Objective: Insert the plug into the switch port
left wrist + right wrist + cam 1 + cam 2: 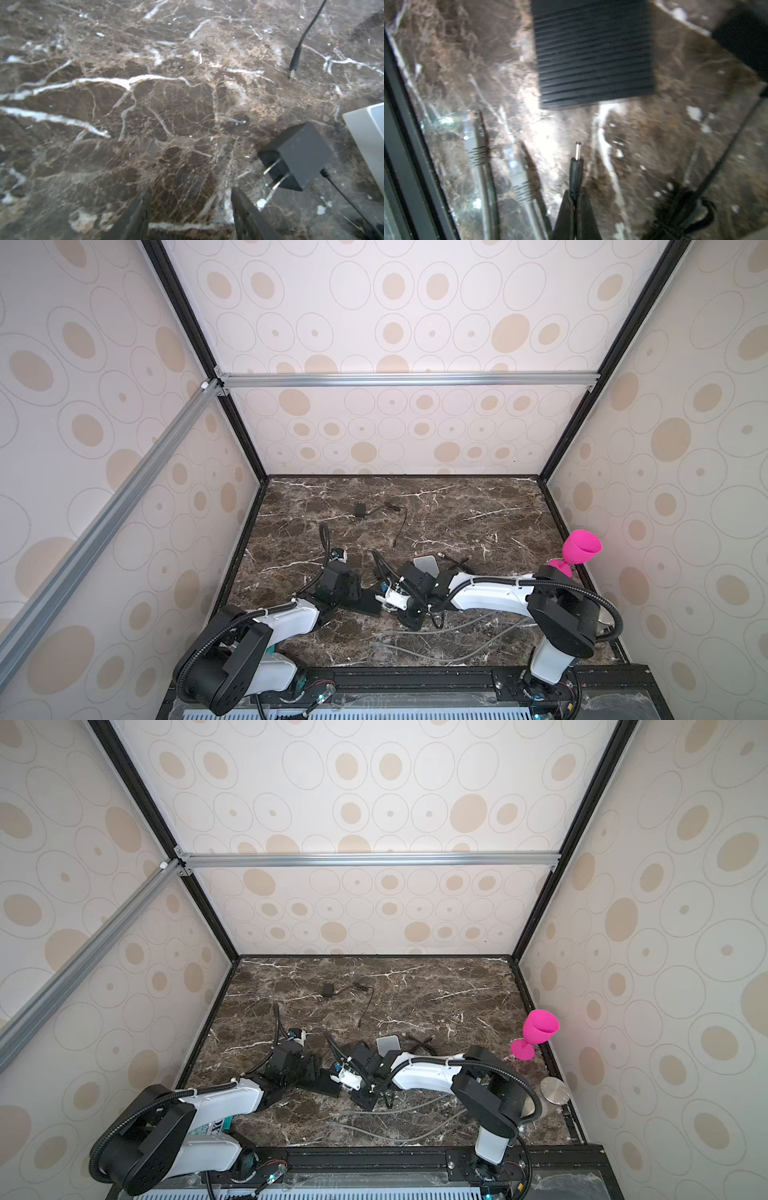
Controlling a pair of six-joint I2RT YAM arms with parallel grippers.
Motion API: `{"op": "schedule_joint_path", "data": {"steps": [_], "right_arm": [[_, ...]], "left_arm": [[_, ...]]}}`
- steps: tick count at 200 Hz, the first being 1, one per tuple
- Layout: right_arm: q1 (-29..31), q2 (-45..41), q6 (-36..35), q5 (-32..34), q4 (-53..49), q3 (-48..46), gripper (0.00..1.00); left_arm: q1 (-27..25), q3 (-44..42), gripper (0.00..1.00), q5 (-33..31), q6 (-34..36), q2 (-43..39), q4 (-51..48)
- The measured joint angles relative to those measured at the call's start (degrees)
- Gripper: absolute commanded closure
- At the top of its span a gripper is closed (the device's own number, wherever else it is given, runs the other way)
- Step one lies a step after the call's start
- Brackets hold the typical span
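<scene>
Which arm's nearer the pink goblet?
Right. The right arm bends its elbow just beside the goblet; the left arm is far off on the opposite side.

Dark brown, white-veined marble tabletop (478, 506) carries everything. Lying on it: small black power adapter (359, 510) with thin cord far back, black ribbed flat box (370, 605) and pale rounded slab (426, 564) mid-table, loose grey cables (451, 660) near the front. Pink plastic goblet (579, 549) stands at the right edge.

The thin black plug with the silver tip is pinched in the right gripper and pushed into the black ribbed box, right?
No: the right gripper does pinch the thin black plug, but it is not in the black ribbed box; the right wrist view shows bare marble between them.
</scene>
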Motion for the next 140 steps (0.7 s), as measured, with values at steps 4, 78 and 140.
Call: {"op": "schedule_joint_path", "data": {"steps": [4, 78, 140], "right_arm": [[-1.07, 0.0, 0.22, -0.04, 0.07, 0.0, 1.0], [-9.62, 3.91, 4.11, -2.43, -1.01, 4.66, 1.0], [-11.08, 13.0, 5.29, -5.16, -1.09, 16.0, 1.0]], "left_arm": [[0.0, 0.5, 0.35, 0.28, 0.02, -0.02, -0.42], [0.0, 3.34, 0.3, 0.59, -2.56, -16.96, -10.88], [0.07, -0.94, 0.29, 1.92, -4.9, -30.34, -14.4]]}}
